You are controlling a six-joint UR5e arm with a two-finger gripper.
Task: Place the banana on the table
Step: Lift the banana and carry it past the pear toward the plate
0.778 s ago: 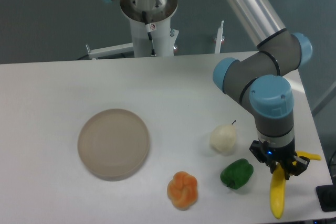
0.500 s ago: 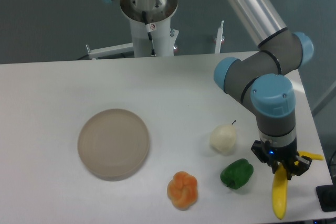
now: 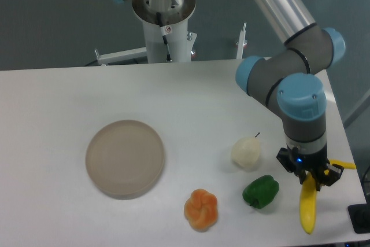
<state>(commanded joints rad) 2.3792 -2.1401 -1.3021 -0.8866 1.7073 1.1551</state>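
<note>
The bright yellow banana (image 3: 308,209) hangs nearly upright at the front right of the white table (image 3: 185,96), its lower tip close to the table's front edge. My gripper (image 3: 309,179) points down at a slant and is shut on the banana's upper end. The banana's stem end pokes out to the right of the fingers. Whether the lower tip touches the tabletop I cannot tell.
A green bell pepper (image 3: 261,191) lies just left of the gripper. A pale pear (image 3: 246,153) sits behind it and an orange lobed fruit (image 3: 201,209) lies further left. A round beige plate (image 3: 125,157) rests at centre left. A dark object (image 3: 359,219) is at the right edge.
The gripper, with the banana in it, has barely moved. The other fruits and the plate have not moved.
</note>
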